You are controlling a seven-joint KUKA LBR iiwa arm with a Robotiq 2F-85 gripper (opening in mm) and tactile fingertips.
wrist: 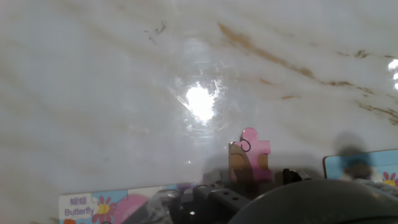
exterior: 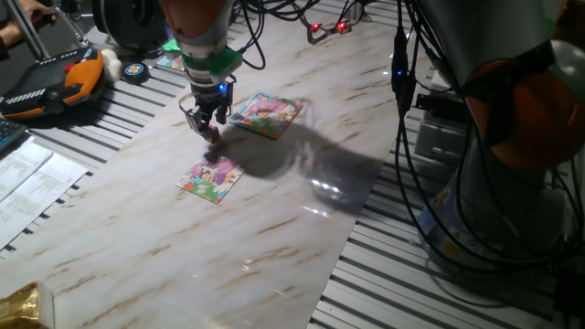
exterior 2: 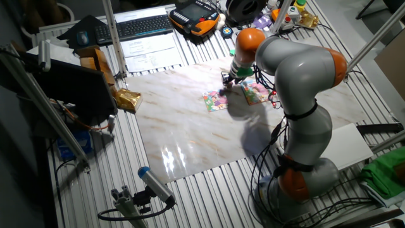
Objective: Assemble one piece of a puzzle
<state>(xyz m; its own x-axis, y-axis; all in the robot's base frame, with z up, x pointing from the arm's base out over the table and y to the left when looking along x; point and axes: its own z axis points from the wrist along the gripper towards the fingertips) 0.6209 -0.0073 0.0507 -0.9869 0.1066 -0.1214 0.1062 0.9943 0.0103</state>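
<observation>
My gripper [exterior: 210, 126] hangs just above the marble table, between two picture boards. It is closing on the piece [wrist: 250, 155], a tiny pink-printed cardboard piece with a tan side, seen close up in the hand view. The puzzle [exterior: 210, 178], a small square cartoon board with pink, green, yellow and blue patches, lies flat just in front of the gripper. It also shows in the other fixed view [exterior 2: 216, 100], to the left of the gripper [exterior 2: 228, 78]. The piece is between the fingers, apart from the puzzle.
A larger picture board [exterior: 266, 113] lies just behind and right of the gripper, also in the other fixed view [exterior 2: 256, 94]. Board edges show at the bottom left [wrist: 102, 206] and right [wrist: 364, 167] of the hand view. An orange-black pendant [exterior: 55, 82] and papers [exterior: 27, 178] lie at the left.
</observation>
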